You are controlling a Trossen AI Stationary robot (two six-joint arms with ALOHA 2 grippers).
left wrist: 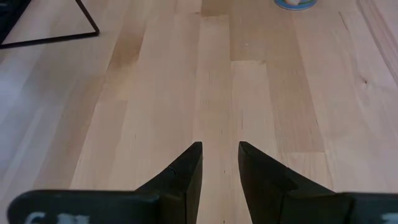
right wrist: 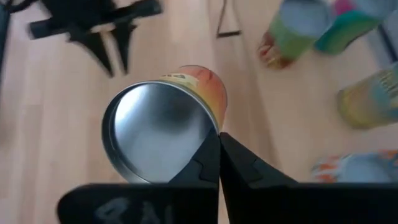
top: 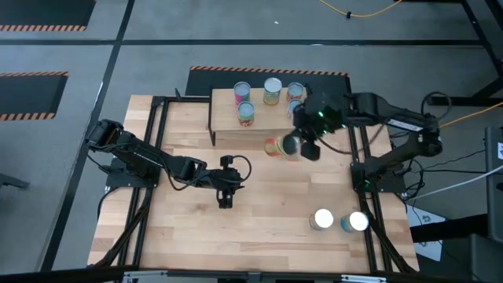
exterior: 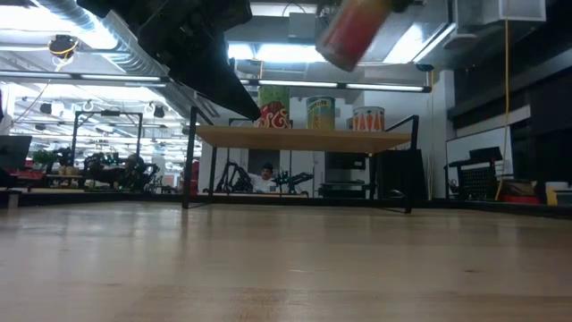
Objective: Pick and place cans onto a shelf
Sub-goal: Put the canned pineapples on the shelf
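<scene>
Right claw, pinched on the rim of an orange-labelled silver-topped can, carries it tilted toward the wooden, black-legged shelf; left claw waits, part-open and empty, above the table.

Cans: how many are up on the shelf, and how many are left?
At least four cans stand on the shelf. The right gripper carries an orange can beside it. Two more cans wait on the table. The left gripper is empty.

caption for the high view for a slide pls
Right gripper carries an orange-labelled can just in front of the shelf, left gripper waiting mid-table.
</scene>
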